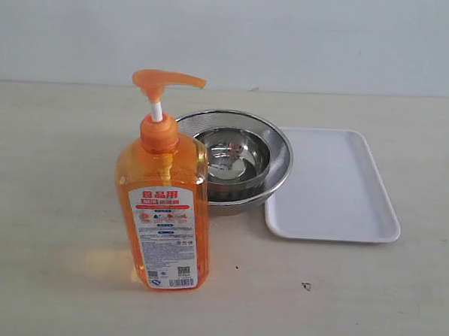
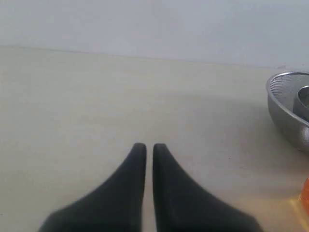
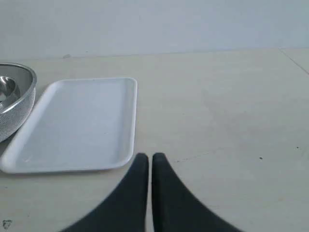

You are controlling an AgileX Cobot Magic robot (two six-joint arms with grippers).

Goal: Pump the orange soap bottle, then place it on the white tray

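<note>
The orange soap bottle (image 1: 162,202) stands upright on the table, its pump head (image 1: 167,81) pointing toward the steel bowl. Only a sliver of the orange soap bottle (image 2: 305,193) shows at the edge of the left wrist view. The white tray (image 1: 330,185) lies flat and bare beside the bowl; the right wrist view shows the white tray (image 3: 77,123) too. Neither arm appears in the exterior view. My left gripper (image 2: 149,147) is shut on nothing over bare table. My right gripper (image 3: 149,157) is shut, its tips just off the tray's near corner.
A round steel mesh bowl (image 1: 236,161) with a smaller steel bowl inside sits between bottle and tray, touching the tray's edge. The mesh bowl (image 2: 289,108) also shows in the left wrist view and at the side (image 3: 14,99) of the right wrist view. A small dark speck (image 1: 306,286) marks the table.
</note>
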